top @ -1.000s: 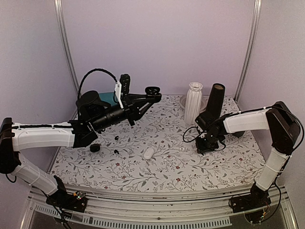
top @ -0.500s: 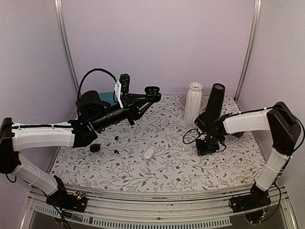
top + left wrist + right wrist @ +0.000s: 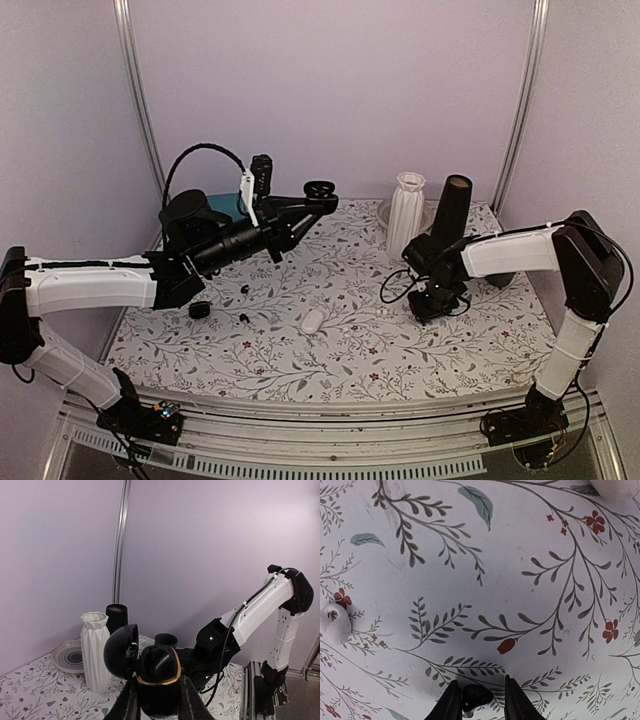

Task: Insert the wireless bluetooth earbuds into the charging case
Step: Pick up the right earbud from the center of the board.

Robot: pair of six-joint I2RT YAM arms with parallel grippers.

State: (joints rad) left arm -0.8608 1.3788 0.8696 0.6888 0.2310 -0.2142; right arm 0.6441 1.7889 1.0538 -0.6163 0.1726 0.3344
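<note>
My left gripper point(image 3: 157, 702) is clamped on the open black case point(image 3: 159, 672), raised over the far edge of the cloth point(image 3: 350, 260), well left of the white vase point(image 3: 405, 213). My right gripper point(image 3: 477, 705) sits low on the cloth just in front of the vase, with its fingers a little apart around a black earbud point(image 3: 476, 695). I cannot tell whether they pinch it. Bare cloth lies ahead.

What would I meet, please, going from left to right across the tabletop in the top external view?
Small black round object, two tiny glossy black earbuds, white pebble-shaped object, white ribbed vase, tall black cylinder.
</note>
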